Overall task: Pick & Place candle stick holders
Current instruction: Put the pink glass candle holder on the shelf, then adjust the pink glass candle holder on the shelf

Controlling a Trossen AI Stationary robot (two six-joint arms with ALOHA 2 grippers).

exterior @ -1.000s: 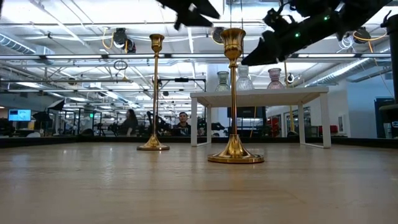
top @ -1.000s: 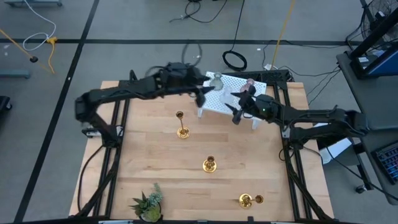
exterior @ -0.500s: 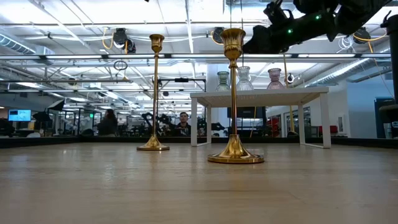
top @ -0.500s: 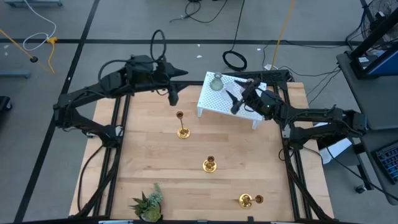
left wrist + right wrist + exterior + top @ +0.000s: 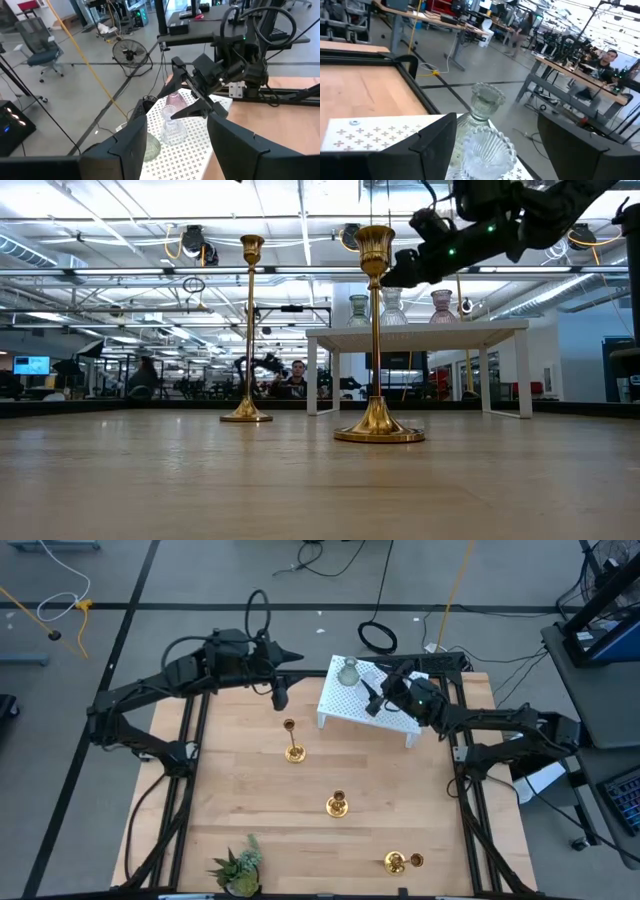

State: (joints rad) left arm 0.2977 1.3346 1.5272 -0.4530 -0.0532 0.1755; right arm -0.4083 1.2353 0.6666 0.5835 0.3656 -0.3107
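My left jaws [image 5: 280, 695] hang open and empty, off the left end of the white rack with little holes [image 5: 345, 710]. A tall shiny gold candle holder [image 5: 292, 750] stands on the wooden tabletop [image 5: 240, 800] in front of the rack's left end. A second gold one [image 5: 337, 805] stands farther front, and a third gold one [image 5: 396, 861] is farthest front. On the rack stand a grey-green glass holder [image 5: 348, 670], a clear ribbed glass holder [image 5: 482, 142] and a pink glass holder [image 5: 175, 101]. My right jaws [image 5: 378, 698] are open above the rack, by the clear one, holding nothing.
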